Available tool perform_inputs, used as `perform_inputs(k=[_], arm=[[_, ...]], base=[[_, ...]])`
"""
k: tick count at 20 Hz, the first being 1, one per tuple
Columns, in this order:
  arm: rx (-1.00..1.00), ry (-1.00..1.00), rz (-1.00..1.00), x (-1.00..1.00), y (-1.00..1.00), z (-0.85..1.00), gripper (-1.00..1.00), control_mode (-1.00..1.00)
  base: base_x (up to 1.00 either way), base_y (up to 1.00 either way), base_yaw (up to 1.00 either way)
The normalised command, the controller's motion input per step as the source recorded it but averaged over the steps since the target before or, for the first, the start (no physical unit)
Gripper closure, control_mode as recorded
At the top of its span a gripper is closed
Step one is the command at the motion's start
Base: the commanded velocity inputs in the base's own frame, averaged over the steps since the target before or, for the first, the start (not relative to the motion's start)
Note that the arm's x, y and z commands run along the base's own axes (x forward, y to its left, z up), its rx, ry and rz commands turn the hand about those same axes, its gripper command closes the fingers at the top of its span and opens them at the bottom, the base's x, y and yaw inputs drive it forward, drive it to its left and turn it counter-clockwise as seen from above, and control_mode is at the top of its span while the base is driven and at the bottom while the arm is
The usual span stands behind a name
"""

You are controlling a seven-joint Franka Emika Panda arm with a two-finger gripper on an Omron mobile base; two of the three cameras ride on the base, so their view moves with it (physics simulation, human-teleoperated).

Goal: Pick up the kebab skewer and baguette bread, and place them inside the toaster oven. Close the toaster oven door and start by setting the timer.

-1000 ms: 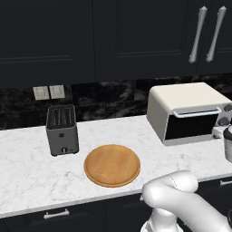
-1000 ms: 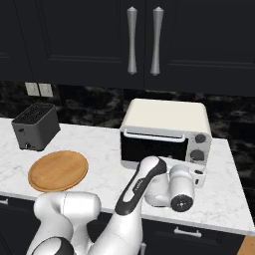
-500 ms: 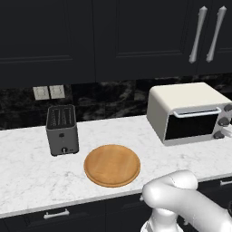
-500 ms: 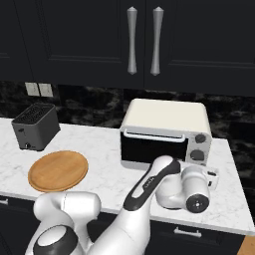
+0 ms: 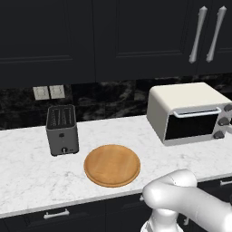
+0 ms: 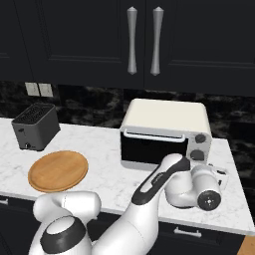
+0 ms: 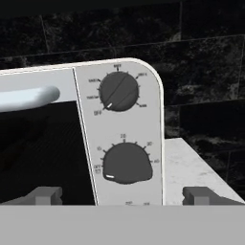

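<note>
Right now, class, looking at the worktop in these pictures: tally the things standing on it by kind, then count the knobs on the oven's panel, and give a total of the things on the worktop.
Toaster oven: 1
Slot toaster: 1
Round wooden plate: 1
Total on the worktop: 3
Knobs on the oven's panel in the hand view: 2, an upper knob and a lower knob

Glossy white rounded arm [image 6: 149,199] links, dark joint bands, small grey fingertips [image 7: 45,195].

Arm outstretched, claw [image 7: 124,195] wide open
</note>
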Motion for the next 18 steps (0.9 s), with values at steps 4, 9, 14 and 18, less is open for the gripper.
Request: perform_inputs(k=[4, 9, 14, 18], arm=[[0.0, 0.0, 0.0, 0.0, -0.01, -0.02, -1.0, -1.0], [0.0, 0.0, 0.0, 0.0, 0.0, -0.08, -1.0, -1.0], [-0.01, 0.0, 0.0, 0.0, 0.0, -0.18, -1.0, -1.0], [-0.01, 0.0, 0.0, 0.0, 0.0, -0.09, -1.0, -1.0]], base=[[0.0, 0.0, 0.0], [0.0, 0.0, 0.0], [0.0, 0.0, 0.0], [0.0, 0.0, 0.0]])
